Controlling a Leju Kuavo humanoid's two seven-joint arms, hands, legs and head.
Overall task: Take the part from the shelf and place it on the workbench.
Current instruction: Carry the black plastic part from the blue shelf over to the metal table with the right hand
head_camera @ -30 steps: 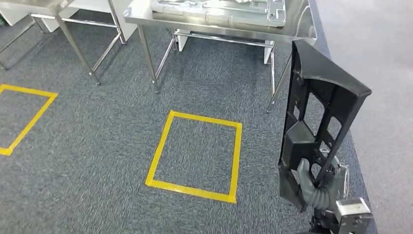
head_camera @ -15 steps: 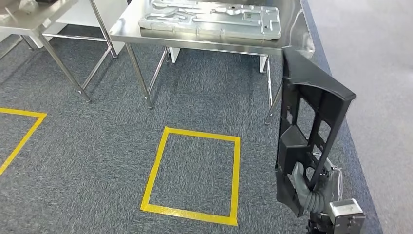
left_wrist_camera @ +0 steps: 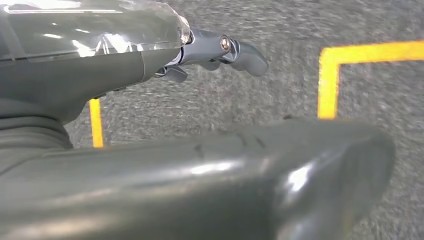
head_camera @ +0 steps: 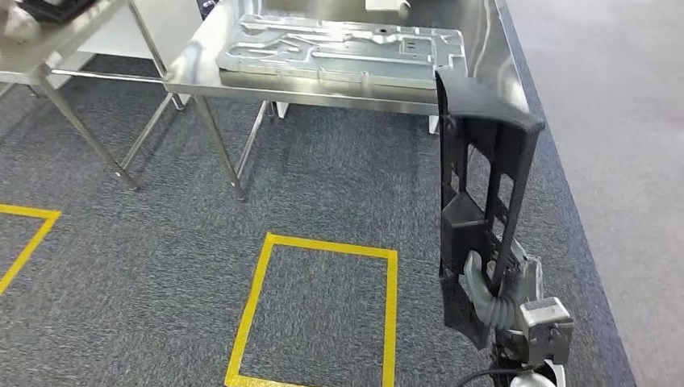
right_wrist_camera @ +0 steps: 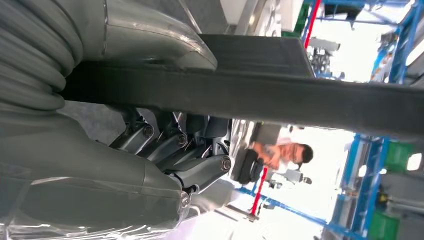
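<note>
Grey carpet (head_camera: 145,242) with yellow tape squares (head_camera: 314,310) runs under a steel workbench (head_camera: 339,85) bearing a silver panel (head_camera: 339,48); the right wrist view adds blue racking (right_wrist_camera: 360,150) and a seated person (right_wrist_camera: 280,155); the right hand (head_camera: 496,294) grips the upright black part (head_camera: 480,201) near its lower end; the left hand (left_wrist_camera: 150,100) hangs over the carpet, fingers (left_wrist_camera: 235,50) loosely extended, holding nothing.

metal panel (head_camera: 343,50) on steel workbench (head_camera: 298,85)
</note>
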